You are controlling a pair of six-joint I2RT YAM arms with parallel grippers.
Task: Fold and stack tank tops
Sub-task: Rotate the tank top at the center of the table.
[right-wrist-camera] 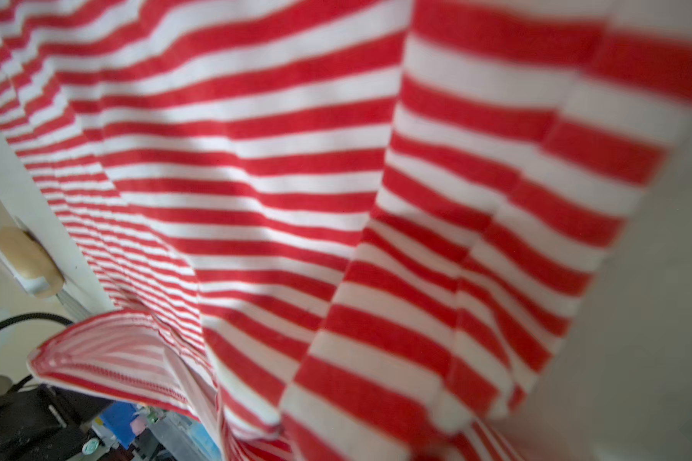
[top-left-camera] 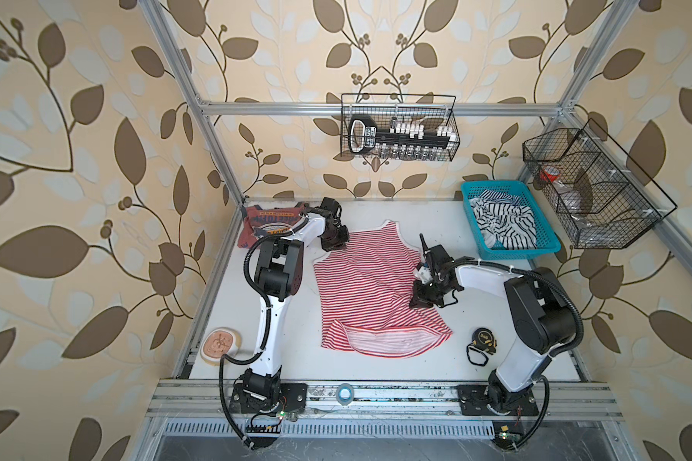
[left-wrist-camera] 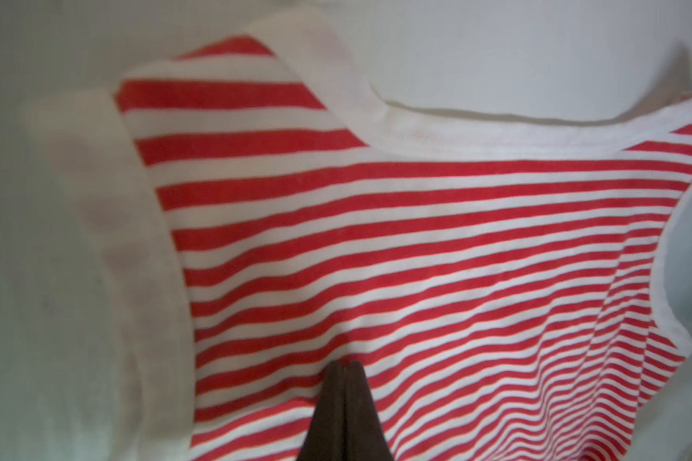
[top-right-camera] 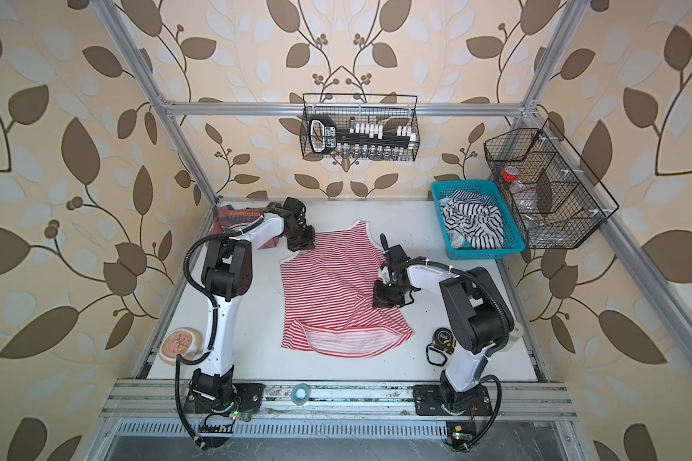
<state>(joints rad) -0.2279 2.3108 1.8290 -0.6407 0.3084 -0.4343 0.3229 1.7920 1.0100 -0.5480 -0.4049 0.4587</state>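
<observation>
Two tops: red top, striped top pinched by left gripper, right gripper

Dusty red tank top partly hidden behind left arm.

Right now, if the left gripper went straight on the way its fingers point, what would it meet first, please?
The striped tank top: the left gripper, fingers shut, points into its red-and-white cloth below the white neckline. It seems to pinch that cloth already, though depth is unclear.
</observation>
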